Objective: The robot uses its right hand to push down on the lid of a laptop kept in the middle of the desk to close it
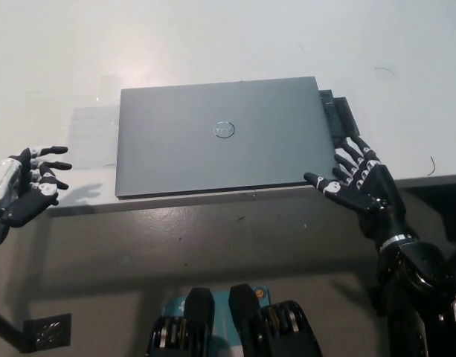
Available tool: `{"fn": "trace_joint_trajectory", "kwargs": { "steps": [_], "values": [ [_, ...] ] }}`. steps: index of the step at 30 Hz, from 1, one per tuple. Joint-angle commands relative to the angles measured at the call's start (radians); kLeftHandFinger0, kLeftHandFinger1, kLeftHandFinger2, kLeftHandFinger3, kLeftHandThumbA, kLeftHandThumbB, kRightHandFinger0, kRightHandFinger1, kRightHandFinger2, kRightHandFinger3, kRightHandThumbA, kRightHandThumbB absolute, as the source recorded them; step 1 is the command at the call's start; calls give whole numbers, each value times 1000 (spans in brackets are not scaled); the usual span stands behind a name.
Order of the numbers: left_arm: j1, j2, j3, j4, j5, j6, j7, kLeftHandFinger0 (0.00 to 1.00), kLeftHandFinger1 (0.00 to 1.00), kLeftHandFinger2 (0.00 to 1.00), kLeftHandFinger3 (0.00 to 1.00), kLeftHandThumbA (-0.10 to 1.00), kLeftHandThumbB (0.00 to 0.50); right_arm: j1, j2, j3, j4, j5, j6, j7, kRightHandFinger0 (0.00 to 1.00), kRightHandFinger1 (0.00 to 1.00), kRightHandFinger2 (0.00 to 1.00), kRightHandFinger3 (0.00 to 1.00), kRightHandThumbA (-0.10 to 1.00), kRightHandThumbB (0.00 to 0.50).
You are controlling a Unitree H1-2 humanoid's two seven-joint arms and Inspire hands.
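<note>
Matt grey metal-looking laptop (pixel 222 137) lid (smooth, small shiny logo) on a smooth, faintly glossy white desk (pixel 213 44)

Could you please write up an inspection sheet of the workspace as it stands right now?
Surface: white desk, front edge facing the robot.
Job's things: grey laptop, lid down flat, logo up, at the desk's middle near the front edge.
Clutter: a dark block against the laptop's right side; what it is cannot be told.
Hands: black right hand open, fingers spread at the laptop's right front corner; white left hand open, resting off the desk's left front edge.
Cables: a thin dark strand at the desk's right edge.
Surroundings: grey floor below the desk.
</note>
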Motion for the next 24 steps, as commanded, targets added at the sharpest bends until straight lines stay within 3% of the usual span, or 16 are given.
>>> {"fn": "trace_joint_trajectory", "kwargs": {
  "steps": [1,4,7,10,13,16,18,21,24],
  "values": [
    [-39,46,7,-8,16,19,-8,413,501,636,723,-24,4,-5,5,13,-16,54,20,-26,959,954,985,1000,1000,136],
    [-40,47,8,-7,11,19,-11,429,508,644,745,-55,0,13,4,33,-17,53,20,-36,963,953,1000,1000,1000,166],
    [-27,50,11,-15,13,19,-8,417,504,632,740,-41,2,27,8,28,-31,73,20,-30,957,949,988,1000,1000,154],
    [-13,48,14,-18,9,18,-6,422,518,645,732,-27,8,18,-9,2,-86,84,19,13,953,904,918,1000,1000,225],
    [-1,47,18,-19,7,19,-5,439,532,668,746,-3,6,7,-25,-17,-145,98,-5,28,928,871,890,1000,1000,241],
    [0,51,12,-25,20,19,-5,396,505,670,776,8,0,-7,-50,-64,-275,129,15,6,880,843,863,1000,1000,231],
    [2,50,16,-21,14,19,-6,344,468,634,768,7,3,0,-78,-77,-337,136,20,0,912,880,908,1000,1000,243],
    [10,40,24,-21,7,18,0,322,468,621,739,27,12,37,-130,-111,-417,154,20,13,966,904,901,1000,1000,289],
    [15,39,27,-13,5,-1,0,259,437,599,721,41,12,72,-162,-132,-454,161,16,25,946,892,895,1000,1000,310]
  ]
}}
